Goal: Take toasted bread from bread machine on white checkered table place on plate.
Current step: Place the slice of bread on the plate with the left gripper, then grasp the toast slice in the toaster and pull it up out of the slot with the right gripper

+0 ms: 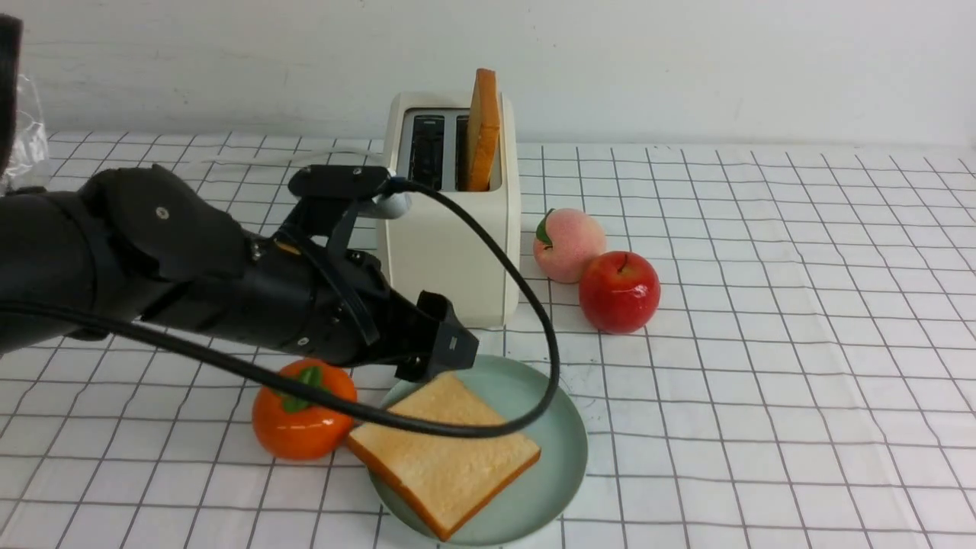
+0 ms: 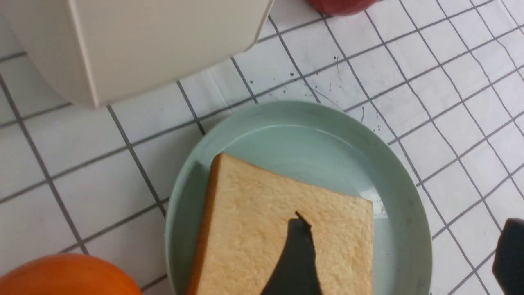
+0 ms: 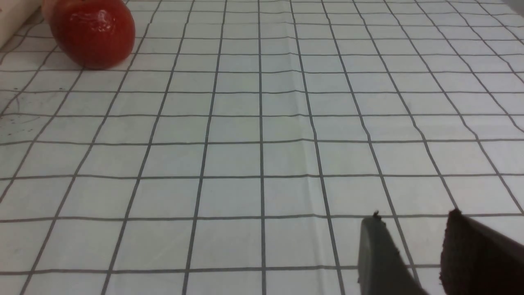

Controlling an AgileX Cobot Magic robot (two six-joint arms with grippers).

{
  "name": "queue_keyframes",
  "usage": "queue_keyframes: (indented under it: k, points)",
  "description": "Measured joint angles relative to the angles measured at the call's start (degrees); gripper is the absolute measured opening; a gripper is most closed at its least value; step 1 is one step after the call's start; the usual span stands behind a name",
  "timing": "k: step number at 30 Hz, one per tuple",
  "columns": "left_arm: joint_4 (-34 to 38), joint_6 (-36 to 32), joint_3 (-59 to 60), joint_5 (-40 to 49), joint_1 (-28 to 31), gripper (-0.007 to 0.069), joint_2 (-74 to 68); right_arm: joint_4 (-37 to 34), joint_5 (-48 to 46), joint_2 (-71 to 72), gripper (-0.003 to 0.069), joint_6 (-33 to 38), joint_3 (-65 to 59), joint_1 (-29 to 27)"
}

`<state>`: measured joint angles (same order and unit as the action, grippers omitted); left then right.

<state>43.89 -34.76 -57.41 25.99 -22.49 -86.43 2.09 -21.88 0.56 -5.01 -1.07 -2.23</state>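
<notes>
Black and bulky, the left arm [image 1: 152, 259] fills the near left of the front view and reaches across toward the plate [image 1: 560, 450]. At its end the left claw [image 1: 446, 339] hangs low over the plate's far edge. In the left wrist view its fingers stand wide apart: one dark finger [image 2: 294, 254] shows above the bread and the other [image 2: 509, 254] sits out past the plate's rim. Nothing is between them, so the claw has hold of nothing.

One slice of toast [image 1: 446, 454] lies flat on the pale green plate, golden face up. Its left corner reaches the rim next to an orange fruit [image 1: 301, 419] that sits just beside the plate. A black cable [image 1: 534, 305] loops from the arm over the slice.

Behind the plate stands the cream toaster [image 1: 450, 244]. A second slice [image 1: 483, 130] stands upright in its right slot, sticking well above the top. The left slot looks dark and bare. Right of the toaster, a peach [image 1: 568, 244] and a red apple [image 1: 619, 291] touch each other on the checkered table [image 1: 762, 381].

Only its own wrist view shows the right claw [image 3: 414, 215]. It is low over bare cloth, well apart from the apple. Its two fingers stand partly apart with nothing between them.
</notes>
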Motion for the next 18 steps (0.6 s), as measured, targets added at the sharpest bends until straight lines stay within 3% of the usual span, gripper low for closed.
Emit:
queue_keyframes:
  k: [4, 7, 10, 11, 12, 15, 18]
  points:
    - [-0.35, 0.05, 0.0, -0.4, 0.0, 0.058, 2.01, 0.0, 0.0, 0.0, 0.024, 0.0, 0.0, 0.0]
    - [-0.53, 0.12, 0.0, 1.21, 0.0, 0.053, 3.35, 0.0, 0.0, 0.0, 0.024, 0.0, 0.0, 0.0]
    - [-0.6, 0.58, 0.0, 5.36, 0.0, 0.0385, 3.48, 0.0, 0.0, 0.0, 0.024, 0.0, 0.0, 0.0]
    - [-0.74, 0.64, 0.0, 5.62, 0.0, 0.0371, 3.48, 0.0, 0.0, 0.0, 0.024, 0.0, 0.0, 0.0]
    - [-1.66, 1.08, 0.0, 7.48, -0.58, 0.023, 3.48, 0.0, 0.0, 0.0, 0.024, 0.0, 0.0, 0.0]
    - [-6.27, 2.14, 0.0, 9.3, -2.9, 0.0024, 3.48, 0.0, 0.0, 0.0, 0.024, 0.0, 0.0, 0.0]
    - [-11.25, 7.13, 0.0, 10.21, -7.09, -0.0013, 3.48, 0.0, 0.0, 0.0, 0.024, 0.0, 0.0, 0.0]
